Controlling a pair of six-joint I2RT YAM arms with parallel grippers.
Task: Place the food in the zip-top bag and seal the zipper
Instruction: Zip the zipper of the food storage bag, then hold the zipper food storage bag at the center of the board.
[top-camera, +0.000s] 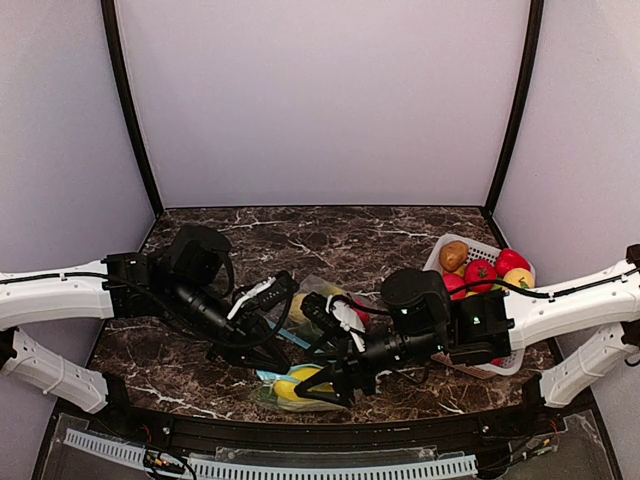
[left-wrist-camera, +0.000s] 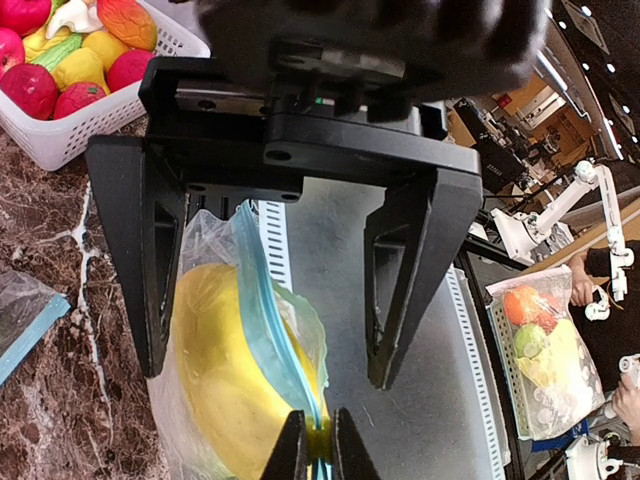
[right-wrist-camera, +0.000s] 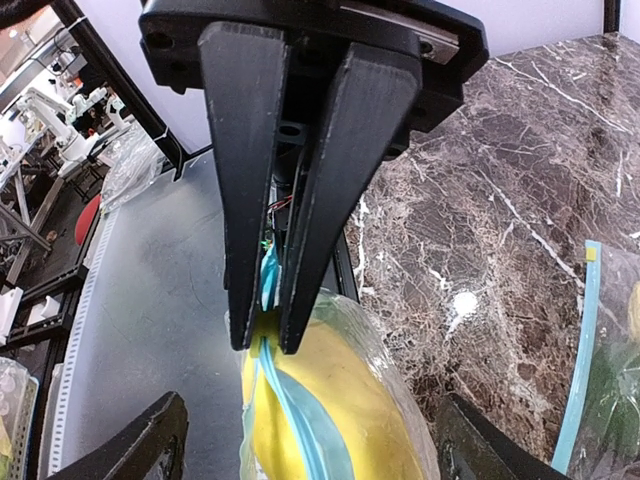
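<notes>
A clear zip-top bag (top-camera: 300, 392) with a blue zipper (left-wrist-camera: 262, 300) hangs above the table's front edge. Inside it is yellow food (left-wrist-camera: 210, 390) (right-wrist-camera: 350, 420). My left gripper (left-wrist-camera: 320, 452) (right-wrist-camera: 265, 345) is shut on the zipper strip at the bag's top edge. My right gripper (right-wrist-camera: 315, 440) (left-wrist-camera: 265, 375) is wide open, its fingers standing on either side of the bag without touching it. More food, red, yellow and a brown potato (top-camera: 453, 255), sits in the white basket (top-camera: 478, 243) at the right.
A second clear bag (top-camera: 322, 300) with a blue strip (right-wrist-camera: 577, 360) lies just behind the grippers, with something in it. The white basket (left-wrist-camera: 60, 140) stands at the right of the marble table. A grey slotted rail (top-camera: 300, 467) runs below the front edge.
</notes>
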